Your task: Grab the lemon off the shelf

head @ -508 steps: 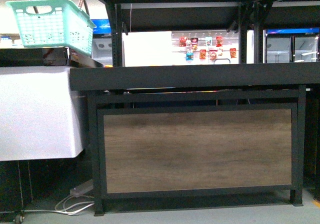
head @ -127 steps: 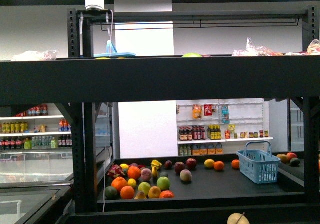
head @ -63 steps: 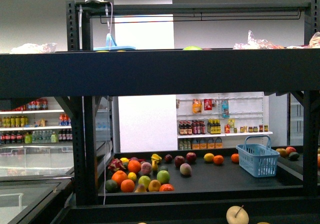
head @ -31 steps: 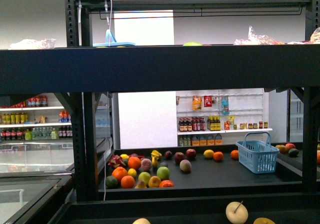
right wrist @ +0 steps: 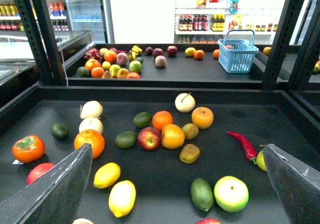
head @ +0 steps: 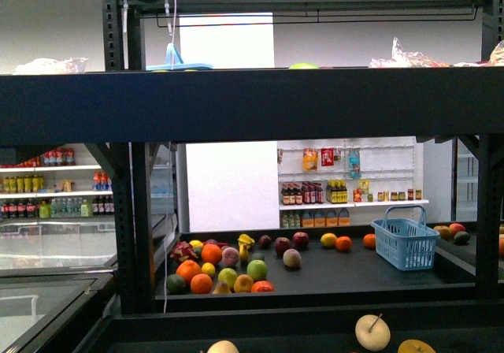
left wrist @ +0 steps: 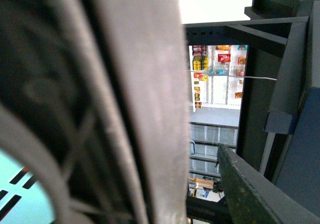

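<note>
Approach step: my right fingers [right wrist: 60,189] spread wide and empty over the shelf [right wrist: 160,166] -- left fingers [left wrist: 245,194] cannot tell -- next, lower squarely around the lemon [right wrist: 122,198].

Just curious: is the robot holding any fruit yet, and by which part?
The right tool is open and empty; left wrist view shows too little to tell.

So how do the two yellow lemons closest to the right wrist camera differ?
The nearer lemon is longer and paler yellow; the farther lemon is shorter, rounder and deeper yellow. Both lie loose on a black tier of the shelf, neither gripped.
</note>
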